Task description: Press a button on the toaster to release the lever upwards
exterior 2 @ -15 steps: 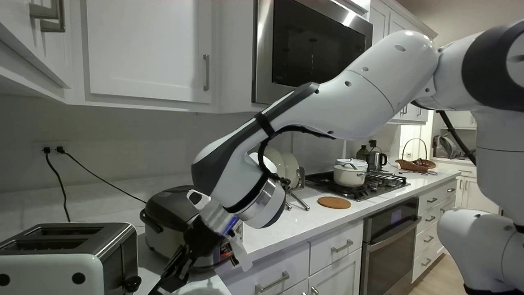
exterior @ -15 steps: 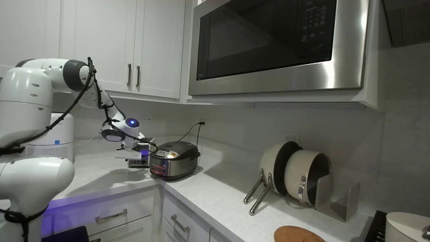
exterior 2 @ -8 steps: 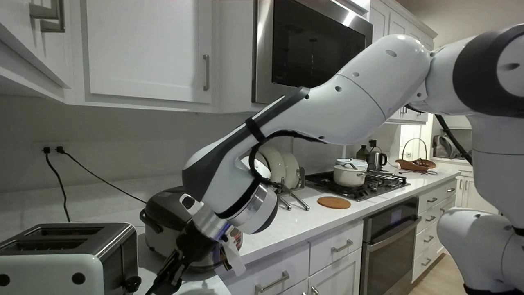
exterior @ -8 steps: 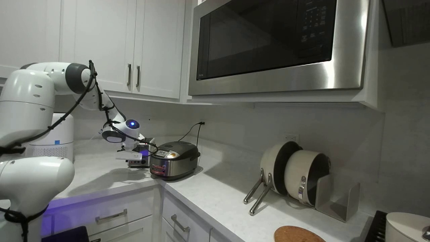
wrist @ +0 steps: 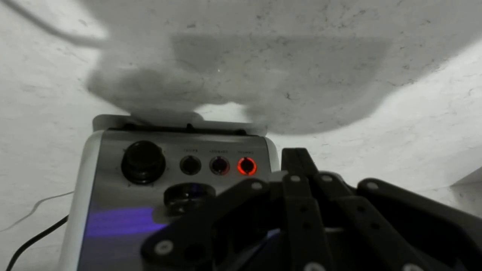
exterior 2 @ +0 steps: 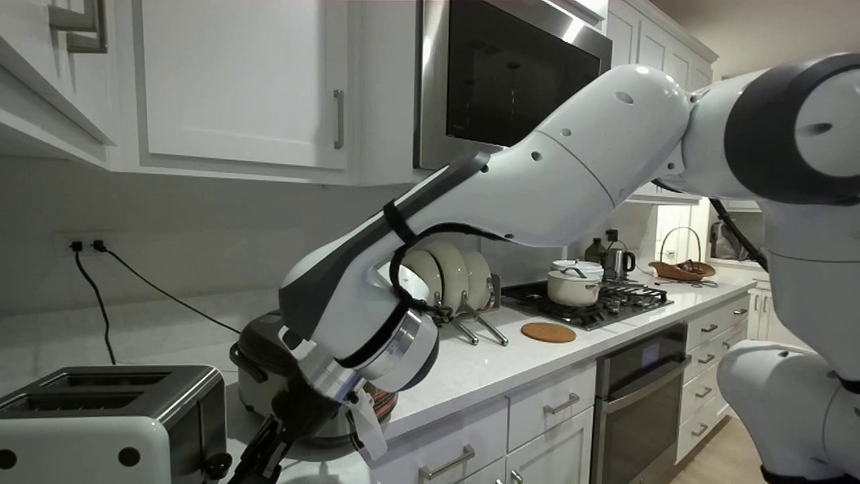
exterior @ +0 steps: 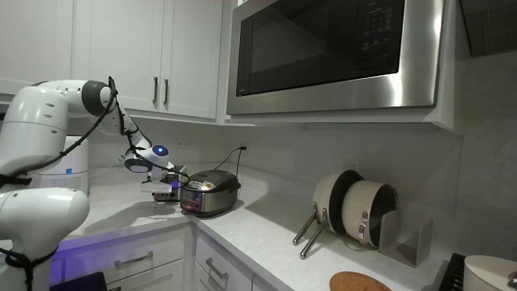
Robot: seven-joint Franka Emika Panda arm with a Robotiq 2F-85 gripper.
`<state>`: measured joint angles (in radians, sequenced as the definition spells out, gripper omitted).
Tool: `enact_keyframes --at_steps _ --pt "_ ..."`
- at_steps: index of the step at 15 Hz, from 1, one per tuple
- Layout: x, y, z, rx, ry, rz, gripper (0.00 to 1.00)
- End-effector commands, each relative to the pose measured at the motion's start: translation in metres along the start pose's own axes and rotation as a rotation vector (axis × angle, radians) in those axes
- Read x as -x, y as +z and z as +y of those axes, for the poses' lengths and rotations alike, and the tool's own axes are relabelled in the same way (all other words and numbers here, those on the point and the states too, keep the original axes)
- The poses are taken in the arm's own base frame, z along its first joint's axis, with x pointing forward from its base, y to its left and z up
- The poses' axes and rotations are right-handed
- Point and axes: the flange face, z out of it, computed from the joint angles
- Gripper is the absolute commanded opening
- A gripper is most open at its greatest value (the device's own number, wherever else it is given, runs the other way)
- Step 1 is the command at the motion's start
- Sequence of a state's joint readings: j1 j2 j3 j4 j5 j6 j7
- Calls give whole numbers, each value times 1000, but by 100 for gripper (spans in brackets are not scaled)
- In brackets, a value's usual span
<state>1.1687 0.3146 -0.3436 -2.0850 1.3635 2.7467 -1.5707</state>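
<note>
Wrist view gives me the gripper (wrist: 295,158) clenched, tips together just past the edge of the toaster (wrist: 124,195), near its red-ringed button (wrist: 247,166); contact, I can't tell. Toaster stands beside the rice cooker (exterior: 212,200), near the inner corner of the countertop (exterior: 262,234).

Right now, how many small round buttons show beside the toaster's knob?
3, in a row in the wrist view: first button by the knob, middle button, end button, ringed red. The fingers may hide more.

the wrist view cuts off the toaster (wrist: 143,199), whose button labels (wrist: 218,151) are blurred.
</note>
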Motion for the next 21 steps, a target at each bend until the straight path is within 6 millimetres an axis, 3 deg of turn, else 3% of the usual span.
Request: enact_keyframes --at_steps 1,13,21 --pt "-9 13 10 -14 -28 13 0" --pt "-15 33 23 12 -42 16 0" --pt "-19 45 21 23 -25 33 0"
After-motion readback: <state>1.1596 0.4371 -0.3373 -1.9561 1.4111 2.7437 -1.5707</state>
